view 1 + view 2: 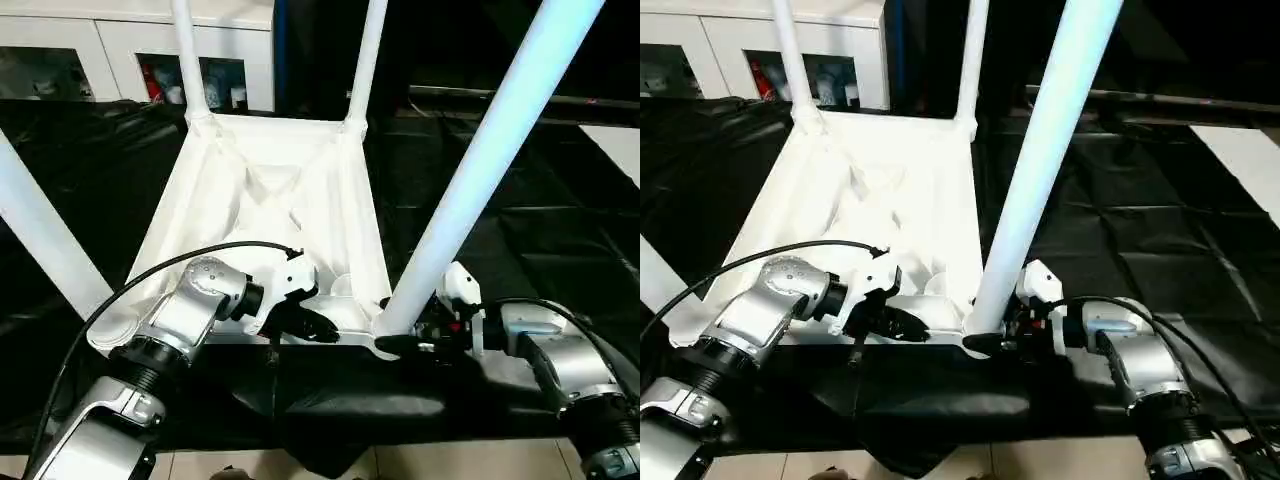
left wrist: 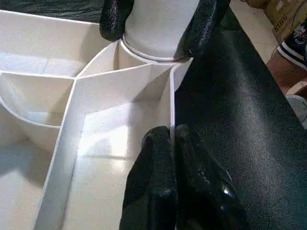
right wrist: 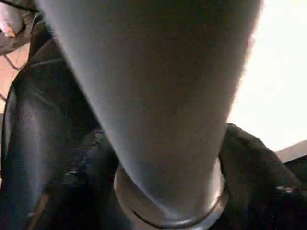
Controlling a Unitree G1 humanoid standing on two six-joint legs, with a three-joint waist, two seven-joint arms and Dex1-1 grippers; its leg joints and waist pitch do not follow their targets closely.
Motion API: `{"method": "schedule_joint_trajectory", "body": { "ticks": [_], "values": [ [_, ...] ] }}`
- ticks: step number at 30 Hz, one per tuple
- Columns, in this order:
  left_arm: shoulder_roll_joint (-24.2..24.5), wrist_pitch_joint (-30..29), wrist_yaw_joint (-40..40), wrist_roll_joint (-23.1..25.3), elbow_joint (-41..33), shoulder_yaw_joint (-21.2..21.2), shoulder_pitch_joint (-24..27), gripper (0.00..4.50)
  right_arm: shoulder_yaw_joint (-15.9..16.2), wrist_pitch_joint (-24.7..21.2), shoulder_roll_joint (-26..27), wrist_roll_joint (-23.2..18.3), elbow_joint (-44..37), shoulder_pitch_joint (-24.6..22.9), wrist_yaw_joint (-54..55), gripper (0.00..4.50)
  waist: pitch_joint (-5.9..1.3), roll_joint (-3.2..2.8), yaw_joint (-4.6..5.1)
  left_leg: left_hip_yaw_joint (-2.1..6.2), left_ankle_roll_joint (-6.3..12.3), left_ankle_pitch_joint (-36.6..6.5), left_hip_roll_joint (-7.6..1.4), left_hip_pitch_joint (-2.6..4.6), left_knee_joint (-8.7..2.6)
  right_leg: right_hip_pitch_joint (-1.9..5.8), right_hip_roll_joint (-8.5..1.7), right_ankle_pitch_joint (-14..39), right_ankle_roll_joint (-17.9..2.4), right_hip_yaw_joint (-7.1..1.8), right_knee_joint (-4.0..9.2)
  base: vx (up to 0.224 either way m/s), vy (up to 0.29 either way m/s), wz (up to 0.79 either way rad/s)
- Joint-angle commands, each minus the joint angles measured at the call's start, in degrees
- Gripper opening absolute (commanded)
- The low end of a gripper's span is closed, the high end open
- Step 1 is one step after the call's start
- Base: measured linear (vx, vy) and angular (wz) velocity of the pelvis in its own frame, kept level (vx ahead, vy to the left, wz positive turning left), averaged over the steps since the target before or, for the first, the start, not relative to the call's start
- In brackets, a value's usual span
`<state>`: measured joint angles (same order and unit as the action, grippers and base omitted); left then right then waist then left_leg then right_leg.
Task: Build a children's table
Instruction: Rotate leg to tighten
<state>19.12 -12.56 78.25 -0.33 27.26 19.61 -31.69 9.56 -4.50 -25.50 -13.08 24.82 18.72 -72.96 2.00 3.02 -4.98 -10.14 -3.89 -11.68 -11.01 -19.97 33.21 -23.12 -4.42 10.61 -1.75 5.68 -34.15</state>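
The children's table stands upside down: its white tabletop (image 1: 270, 190) lies with the ribbed underside up. All its legs stand in the corner sockets: two far ones (image 1: 188, 60) (image 1: 365, 60), the near left (image 1: 40, 230) and the near right (image 1: 480, 170). My left gripper (image 1: 318, 325) is shut on the tabletop's thin near rim wall (image 2: 171, 110). My right gripper (image 1: 395, 335) is closed around the base of the near right leg (image 3: 153, 96), just above its socket. One black finger (image 2: 112, 21) lies on each side of the leg.
A black cover (image 1: 520, 220) drapes the work table, and its front edge runs just behind my forearms, above a tiled floor (image 1: 200, 465). White cabinets (image 1: 100, 50) stand at the back. A flat white board (image 1: 615, 145) lies at the far right. A person's shoe (image 2: 297, 38) is beside the table.
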Motion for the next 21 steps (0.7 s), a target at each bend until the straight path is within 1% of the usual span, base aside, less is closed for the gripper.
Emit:
{"method": "schedule_joint_trajectory", "body": {
  "ticks": [1,3,4,6,7,8,9,10,11,12,13,14,15,16,17,18,19,20,21],
  "values": [
    [-1.42,0.16,-0.84,-2.36,-0.36,-0.05,0.44,0.00,1.06,-0.80,0.57,-0.51,-1.88,-0.46,-0.62,2.74,-2.69,0.64,0.07,0.57,4.42,-7.16,-2.75,-0.08,-3.59,3.27,-4.64,14.95,-9.51,-3.48,4.18,0.000,0.000,0.00],
    [-2.25,0.64,-3.02,-1.66,0.49,-0.40,0.10,0.00,1.34,-1.68,1.25,-0.84,-2.19,-0.91,-0.13,2.68,-2.76,0.86,0.07,0.50,4.87,-6.31,-2.67,-0.14,-3.47,3.37,-4.64,13.59,-9.72,-3.48,4.04,0.000,0.000,0.00],
    [-2.75,1.14,-4.56,-1.13,1.08,-0.57,-0.11,0.00,1.36,-1.74,1.84,-0.60,-1.79,-1.14,0.93,2.64,-2.78,0.80,0.03,0.47,5.12,-5.88,-2.62,-0.20,-3.39,3.38,-4.61,13.02,-9.84,-3.47,3.99,0.000,0.000,0.00],
    [-2.86,1.24,-4.92,-0.99,1.20,-0.61,-0.15,0.00,1.34,-1.75,1.98,-0.51,-1.68,-1.20,1.21,2.57,-2.67,0.82,0.01,0.50,5.06,-6.16,-2.60,-0.17,-3.47,3.33,-4.60,13.91,-9.52,-3.39,4.14,0.000,0.000,0.00],
    [-3.85,1.93,-8.15,-0.02,2.38,-1.10,-0.64,0.00,1.01,-1.29,3.27,0.68,-0.13,-1.21,4.49,2.47,-2.63,0.74,0.01,0.48,4.83,-6.79,-2.55,-0.13,-3.47,3.28,-4.63,15.56,-9.02,-3.38,4.35,0.000,0.000,0.00],
    [-4.85,2.52,-11.23,0.81,3.57,-1.56,-1.15,0.00,0.52,0.18,4.74,2.43,2.10,-0.77,8.97,2.46,-2.49,0.62,0.10,0.55,4.14,-7.48,-2.58,-0.08,-3.57,3.05,-4.69,17.54,-8.35,-3.38,4.64,0.000,0.000,0.00],
    [-5.51,2.86,-13.18,1.33,4.32,-1.88,-1.48,0.00,0.16,1.18,5.70,3.63,3.56,-0.44,12.00,2.46,-2.39,0.70,0.23,0.48,3.85,-8.36,-2.42,-0.01,-3.61,2.97,-4.57,19.19,-7.85,-3.28,4.96,0.000,0.000,0.00],
    [-7.07,3.16,-17.67,2.42,6.07,-2.45,-2.31,0.00,-0.80,2.17,8.00,5.52,6.65,0.49,18.97,2.45,-2.25,0.69,0.42,0.61,2.83,-9.74,-2.43,0.04,-3.79,2.82,-4.68,22.74,-6.84,-3.18,5.31,0.000,0.000,0.00],
    [-8.25,3.04,-20.78,3.27,7.21,-2.60,-2.90,0.00,-1.76,1.20,9.86,6.49,9.00,1.43,24.88,2.44,-2.05,0.69,0.84,0.75,1.74,-11.91,-2.19,0.19,-3.93,2.75,-4.59,27.24,-5.47,-2.94,5.80,0.000,0.000,0.00],
    [-9.13,2.86,-22.64,3.77,7.80,-2.60,-3.20,0.00,-2.33,1.03,11.11,7.22,10.51,2.06,28.95,2.44,-1.91,0.74,1.12,0.86,1.34,-13.09,-2.07,0.29,-3.95,2.65,-4.62,30.10,-4.57,-2.79,6.12,0.000,0.000,0.00],
    [-10.45,2.55,-24.91,4.28,8.42,-2.56,-3.56,0.00,-3.27,0.87,12.85,7.94,12.46,2.98,34.55,2.44,-2.04,0.65,1.56,1.15,0.49,-14.15,-1.96,0.22,-3.95,2.86,-4.84,33.57,-2.93,-2.56,6.52,-0.054,0.009,-0.08],
    [-10.45,2.55,-24.91,4.28,8.42,-2.56,-3.56,0.00,-3.27,0.87,12.85,7.94,12.46,2.98,34.55,2.43,-1.94,0.73,2.03,1.31,0.19,-15.15,-1.91,0.26,-3.99,2.71,-4.80,35.54,-1.84,-2.38,6.91,0.000,0.000,0.00],
    [-12.42,2.02,-27.43,4.71,8.87,-2.35,-3.84,0.00,-4.68,0.45,15.25,8.34,14.59,4.13,41.54,2.43,-1.96,0.78,2.11,1.31,0.36,-15.54,-1.79,0.23,-3.93,2.67,-4.81,36.43,-1.24,-2.37,7.13,0.000,0.000,0.00],
    [-13.76,1.73,-28.74,4.98,8.95,-2.04,-3.92,0.00,-5.53,-0.01,16.73,8.36,15.86,4.90,45.59,2.43,-1.92,0.60,2.47,1.27,0.54,-16.49,-1.82,0.66,-3.92,2.11,-4.74,36.82,-1.13,-2.39,7.48,0.000,0.000,0.00],
    [-15.57,1.68,-29.33,5.11,8.84,-1.29,-3.84,0.00,-5.72,-0.62,18.95,9.34,16.59,5.93,50.85,2.43,-1.93,0.52,2.53,1.34,0.61,-16.85,-1.75,0.79,-3.89,2.11,-4.75,36.98,-1.16,-2.28,7.53,0.000,0.000,0.00],
    [-15.57,1.68,-29.33,5.11,8.84,-1.29,-3.84,0.00,-5.72,-0.62,18.95,9.34,16.59,5.93,50.85,2.43,-1.95,0.41,2.73,1.39,0.63,-17.15,-1.82,0.74,-4.01,2.07,-4.82,36.75,-1.41,-2.37,7.50,0.000,0.000,0.00],
    [-15.57,1.68,-29.33,5.11,8.84,-1.29,-3.84,0.00,-5.72,-0.62,18.95,9.34,16.59,5.93,50.85,2.43,-2.18,0.45,2.85,1.52,0.72,-16.83,-1.96,0.57,-4.20,2.51,-4.77,34.90,-1.55,-2.29,7.30,0.000,0.000,0.00],
    [-16.09,1.77,-28.94,5.04,8.69,-0.95,-3.73,0.00,-5.46,-0.86,19.46,9.82,16.18,6.08,51.70,2.43,-2.09,0.32,3.02,1.45,1.32,-17.18,-2.10,0.53,-4.42,2.43,-4.65,33.32,-1.96,-2.38,7.26,0.000,0.000,0.00],
    [-16.53,2.09,-28.48,5.08,8.69,-0.67,-3.72,0.00,-5.19,-0.49,19.99,9.94,16.01,6.24,51.13,2.43,-2.11,0.27,2.93,1.41,1.50,-17.49,-2.14,0.76,-4.40,2.30,-4.69,32.89,-2.20,-2.45,7.31,0.000,0.000,0.00]
  ]
}}
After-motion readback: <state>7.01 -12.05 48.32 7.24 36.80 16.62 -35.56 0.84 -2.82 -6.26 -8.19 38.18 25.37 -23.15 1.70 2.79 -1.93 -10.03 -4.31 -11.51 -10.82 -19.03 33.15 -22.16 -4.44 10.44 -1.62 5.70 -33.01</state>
